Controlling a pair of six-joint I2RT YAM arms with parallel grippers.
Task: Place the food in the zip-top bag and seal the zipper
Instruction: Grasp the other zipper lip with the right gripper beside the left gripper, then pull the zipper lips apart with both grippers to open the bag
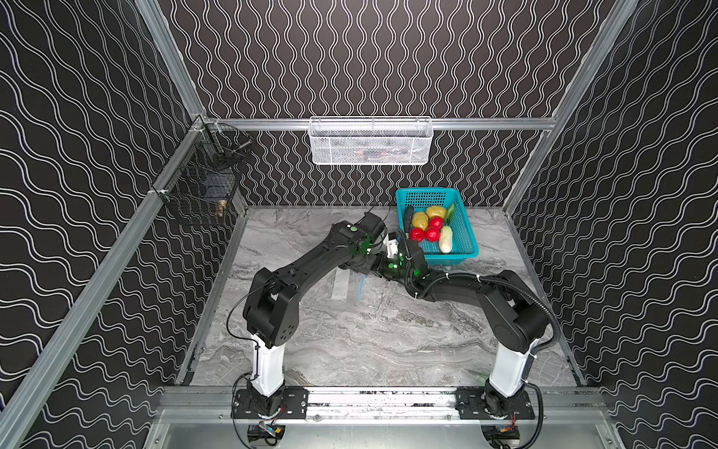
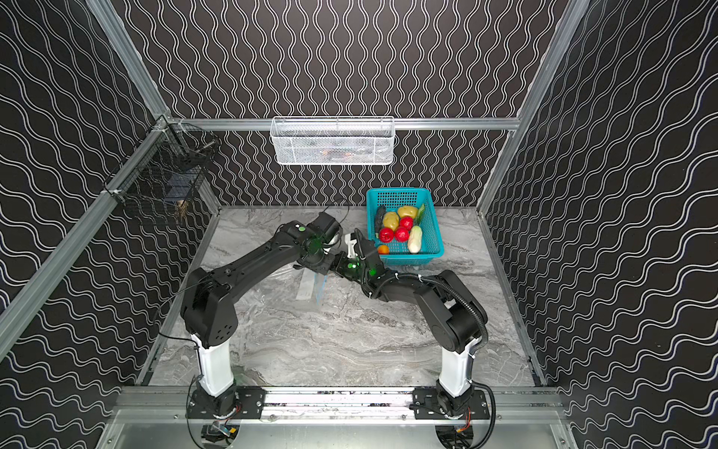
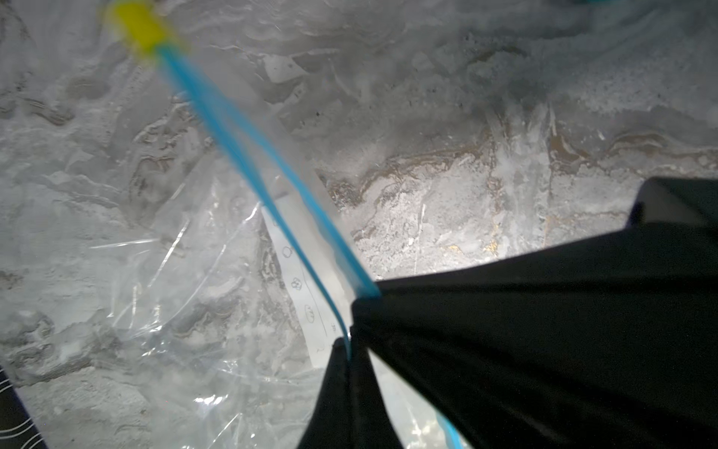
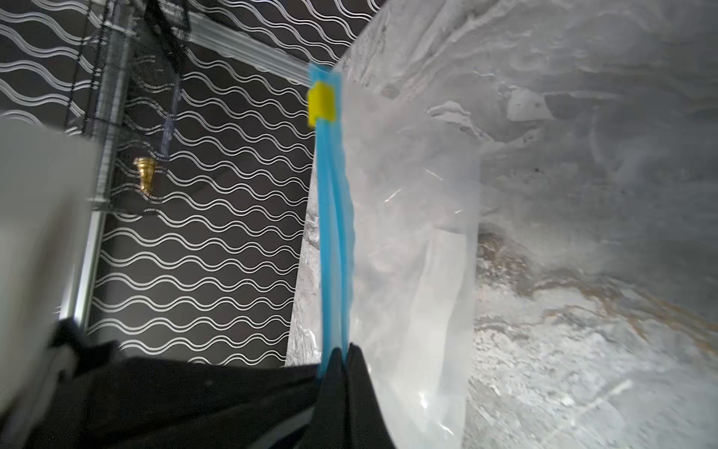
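Left gripper (image 3: 349, 344) and right gripper (image 4: 338, 359) each pinch the zipper (image 4: 332, 233), holding the zip-top bag (image 4: 408, 272) mouth-up just beside the teal basket (image 1: 425, 191), likely to spread it open for the food (image 1: 432, 233) inside that basket.

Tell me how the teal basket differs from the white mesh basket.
Material: the teal basket is plastic; the white mesh basket is wire.
Place: the teal basket stands on the marble table; the white mesh basket hangs from the back rail, off the table.
Contents: the teal basket holds tomatoes, potatoes and a radish; the white mesh basket's contents are too blurred to tell.
Both are rectangular, open-topped and perforated.
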